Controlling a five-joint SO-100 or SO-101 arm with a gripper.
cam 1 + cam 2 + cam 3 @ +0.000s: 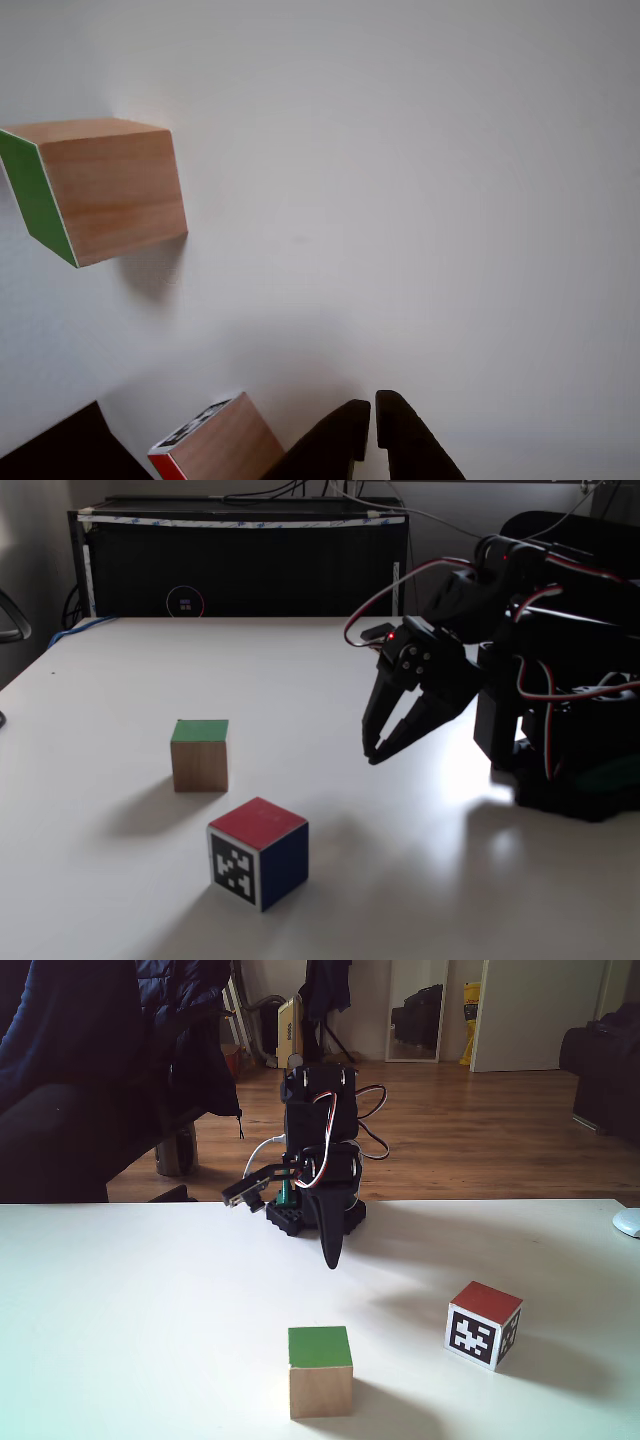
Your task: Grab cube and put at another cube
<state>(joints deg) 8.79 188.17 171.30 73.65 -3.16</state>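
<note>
The claw (372,754) hung in the air right of the middle in a fixed view, with its tips pointing down at the white surface (120,680). Its two fingers were almost together, with just a thin gap, and it held nothing. In the other view the claw (373,412) poked up from the bottom edge.

The cube (200,755) sat on the surface left of the middle, green face up, well apart from the claw. In the other view the cube (95,190) was at the upper left.

The red cube (259,852) sat near it, lower in the frame, not touching it. Its black-and-white marker faced the camera. In the other fixed view the cube (320,1371) was at the bottom middle and the red cube (484,1324) to its right
</note>
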